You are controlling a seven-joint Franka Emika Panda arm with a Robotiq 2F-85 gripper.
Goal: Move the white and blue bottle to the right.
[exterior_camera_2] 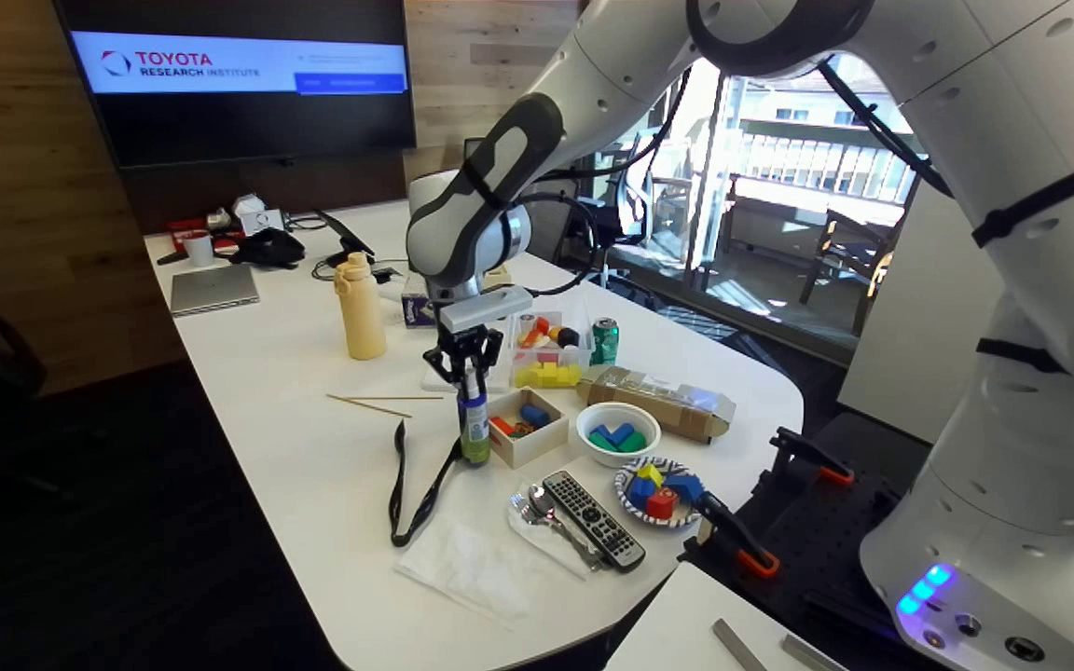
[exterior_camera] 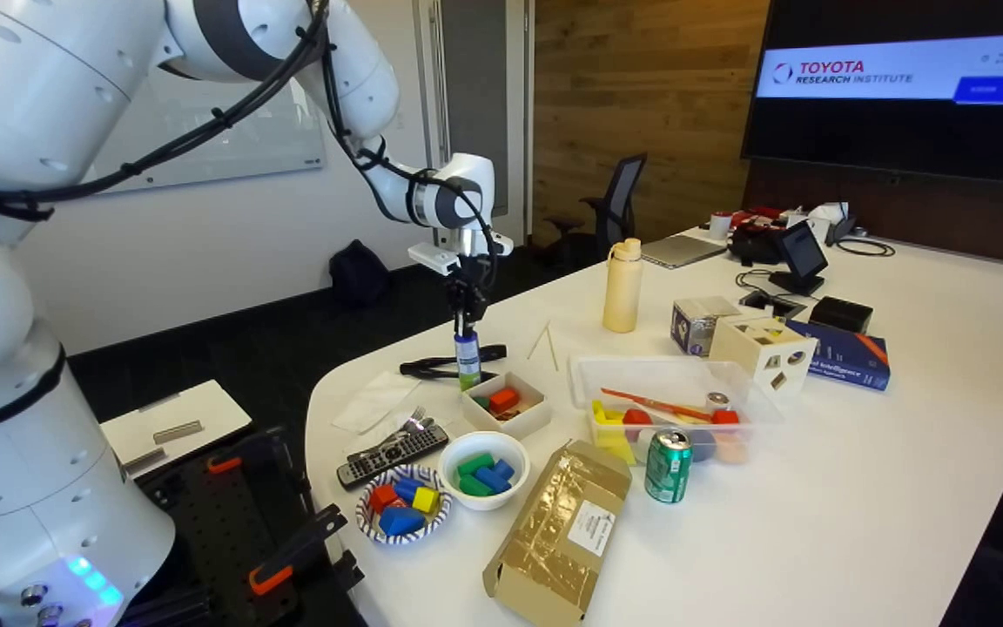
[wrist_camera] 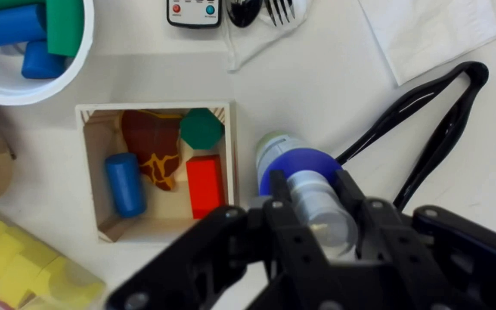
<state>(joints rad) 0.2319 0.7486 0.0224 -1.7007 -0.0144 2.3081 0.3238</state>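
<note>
The white and blue bottle (exterior_camera: 467, 359) is small and slim, with a clear top, a blue shoulder, a whitish label and a green lower part. It shows upright in both exterior views (exterior_camera_2: 475, 424), close beside the small wooden box, and in the wrist view (wrist_camera: 304, 159). My gripper (wrist_camera: 310, 174) is above it with its fingers closed around the clear top, one on each side. In both exterior views the gripper (exterior_camera: 467, 329) (exterior_camera_2: 472, 380) points straight down over the bottle. I cannot tell whether the base touches the table or is just above it.
The wooden box (wrist_camera: 157, 224) with blocks stands close beside the bottle. Black tongs (exterior_camera_2: 399, 485) lie on its other side. Around are a white bowl (exterior_camera: 445, 479), a remote (exterior_camera: 393, 455), a plastic bin (exterior_camera: 589, 374), a green can (exterior_camera: 668, 466) and a cream bottle (exterior_camera: 622, 287).
</note>
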